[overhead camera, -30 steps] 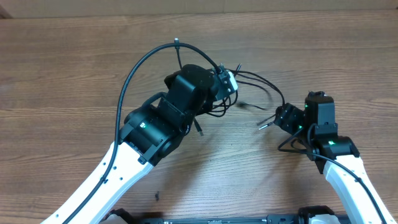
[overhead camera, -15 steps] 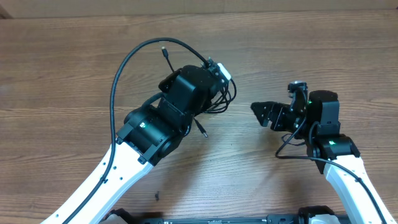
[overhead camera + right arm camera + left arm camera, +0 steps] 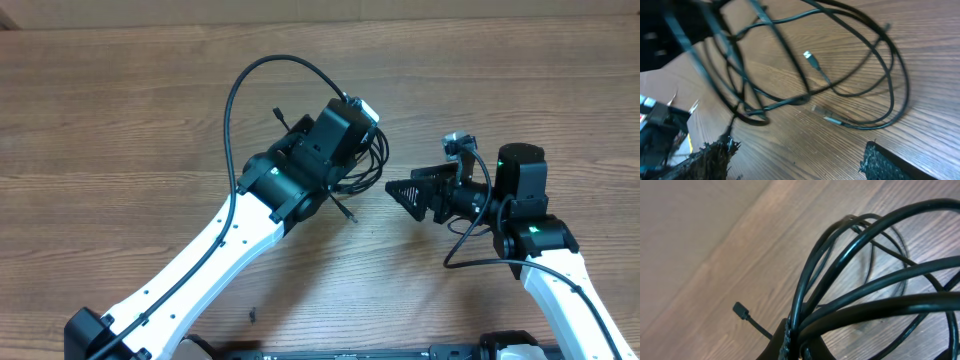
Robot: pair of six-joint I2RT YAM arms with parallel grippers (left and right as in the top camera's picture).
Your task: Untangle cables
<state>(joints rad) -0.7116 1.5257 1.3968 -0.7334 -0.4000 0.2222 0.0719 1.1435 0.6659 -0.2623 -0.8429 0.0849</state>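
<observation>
A bunch of black cables hangs above the wooden table just beside the right gripper, whose fingers are spread with nothing between them. The left gripper pinches the looped cables tight.

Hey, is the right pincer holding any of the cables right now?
No, the right pincer stands open with nothing between its fingers, and the cables spread out beyond it.
</observation>
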